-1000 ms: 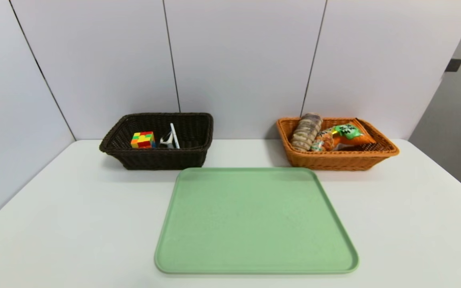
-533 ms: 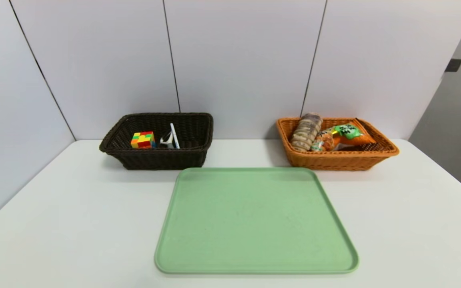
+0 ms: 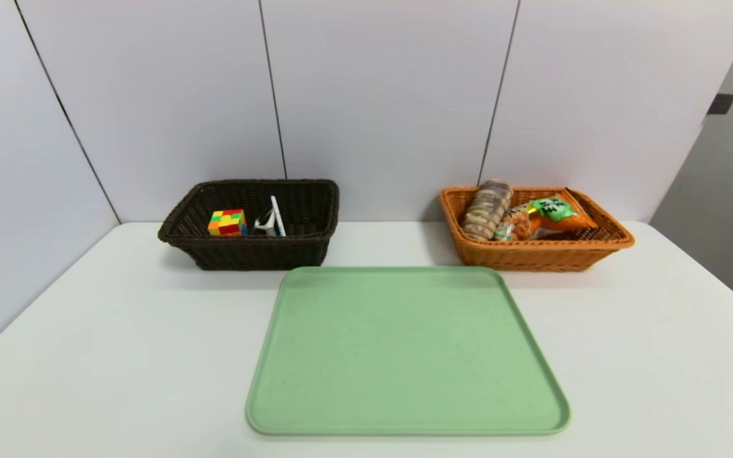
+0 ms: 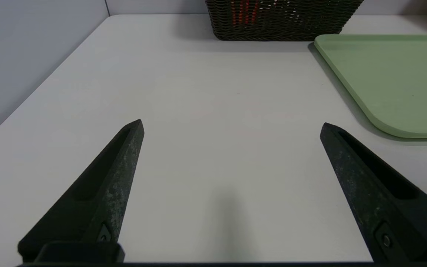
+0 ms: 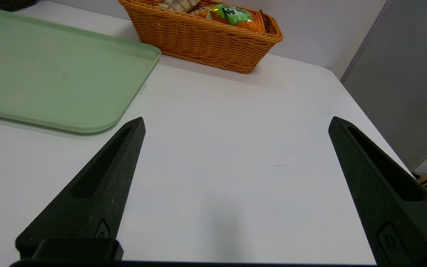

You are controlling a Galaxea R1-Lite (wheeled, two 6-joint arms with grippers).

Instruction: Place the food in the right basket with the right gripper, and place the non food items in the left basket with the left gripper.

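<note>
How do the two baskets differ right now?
The left basket is dark brown; the right basket is orange-tan. The left holds a puzzle cube, peeler and pen; the right holds a bread loaf and snack bag. Both are woven and rectangular.

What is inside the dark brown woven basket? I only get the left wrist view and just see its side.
Observer: The head view shows a multicoloured puzzle cube, a slim white pen and a white peeler in that dark brown woven basket.
Operator: Where's the food?
Observer: A striped sliced bread loaf and an orange snack bag lie in the orange-tan woven basket.
Operator: Is the right gripper busy?
Observer: No, the right gripper is open, holding nothing, over the bare white table.
</note>
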